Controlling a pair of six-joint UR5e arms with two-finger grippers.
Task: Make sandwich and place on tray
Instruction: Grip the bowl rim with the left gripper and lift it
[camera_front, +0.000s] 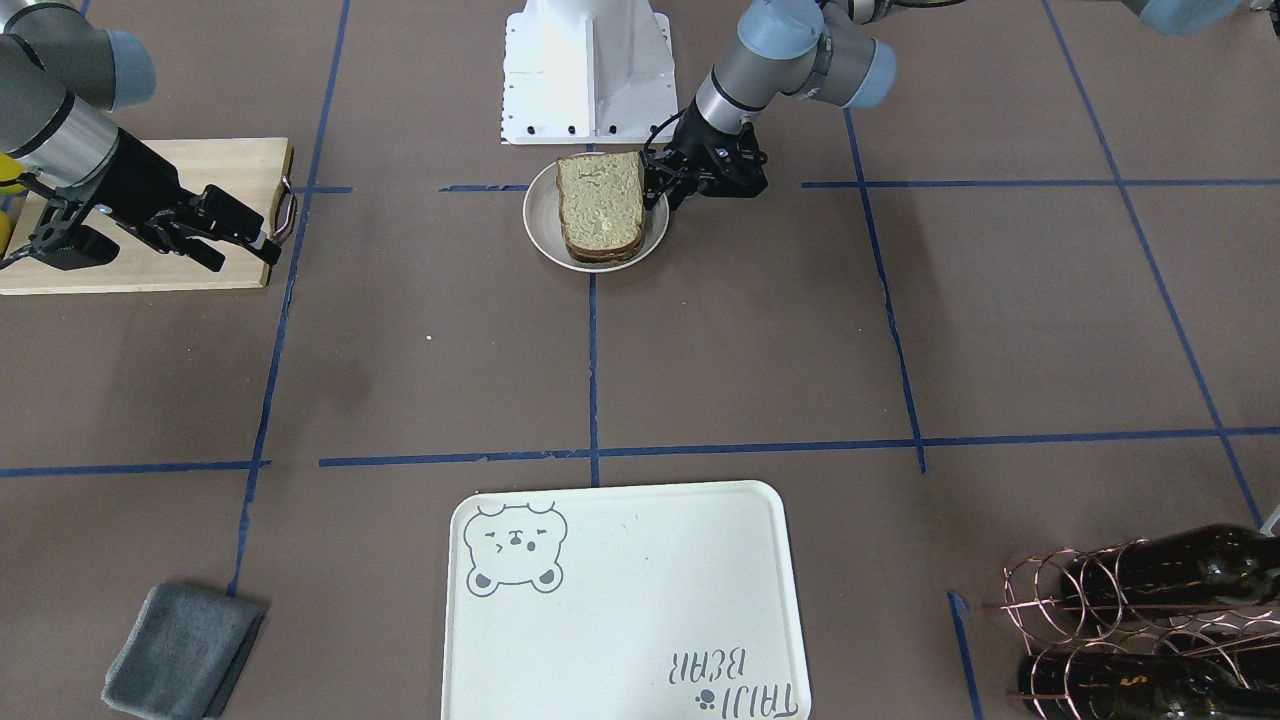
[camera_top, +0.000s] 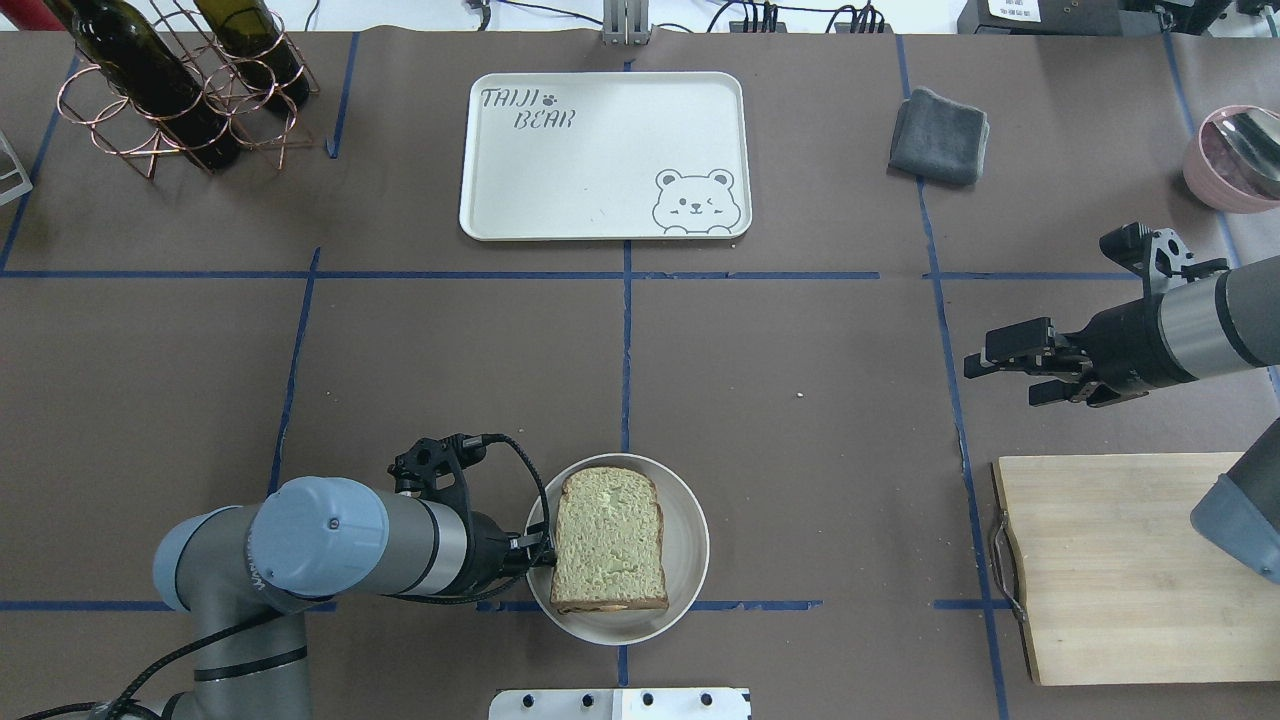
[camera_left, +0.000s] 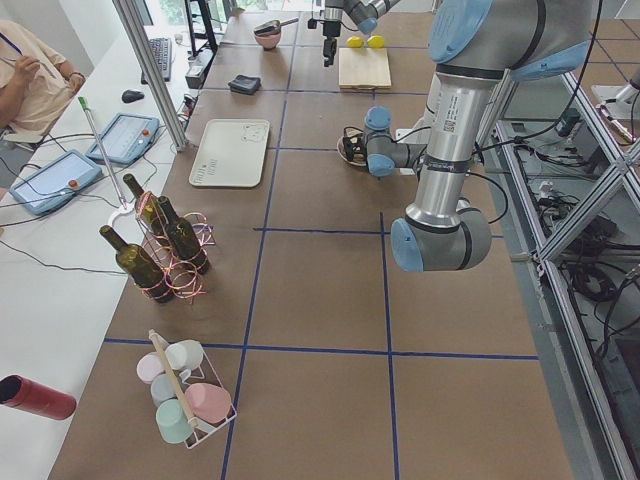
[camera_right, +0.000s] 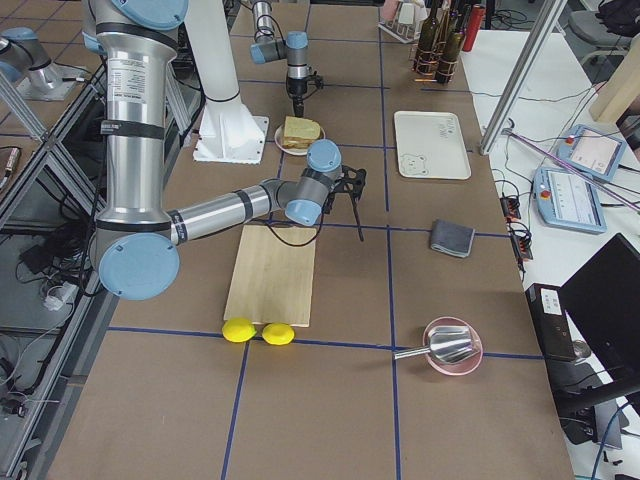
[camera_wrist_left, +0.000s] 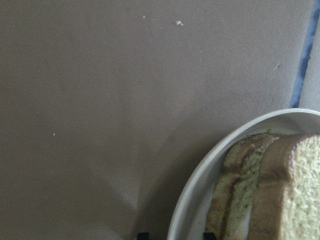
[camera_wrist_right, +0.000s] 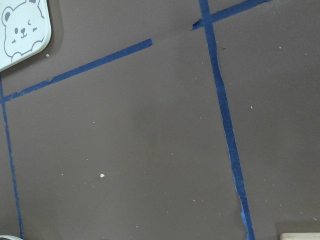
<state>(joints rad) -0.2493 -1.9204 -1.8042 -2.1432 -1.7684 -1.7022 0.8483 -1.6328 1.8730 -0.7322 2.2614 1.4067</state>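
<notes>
Sandwich (camera_top: 608, 535) looks assembled. Both slices are stacked on the plate (camera_top: 688, 540), close to the robot's base at table centre. Filling can't be made out from these angles.

Left gripper (camera_top: 535, 558) is set low at the plate's left rim. In the wrist view its fingertips (camera_wrist_left: 143, 235) are seen apart, one outside the rim and one inside next to the crust, with the rim between them. No clamp is judged to be applied yet, and nothing is held.

Right gripper (camera_top: 1000, 378) is off to the right, near the far end of the cutting board (camera_top: 1120, 560). Its jaws are apart and it is empty.

Tray (camera_top: 600, 190) is at the far edge, centre, well apart from the plate, with nothing on it. A cloth (camera_top: 938, 122) is seen to its right and a bottle rack (camera_top: 170, 110) far left, both off the direct path.

Step in hand, as judged: the rim is to be pinched, then plate and sandwich carried to the tray.

Notes for doing it well:
- Rim should be seated deep between the fingers before closing.
- Inner finger should be kept off the crust so the stack isn't shoved sideways.
- With a one-sided grip, sag is expected on the plate's far side. The lift should be low and slow, wrist level, or the top slice may slide.
- Path can be run straight out along the blue tape line (camera_top: 627, 380).
- Tray lip must be cleared, so dragging is not advised.
- Plate should be set flat on the bare middle of the tray and released only once fully supported.
</notes>
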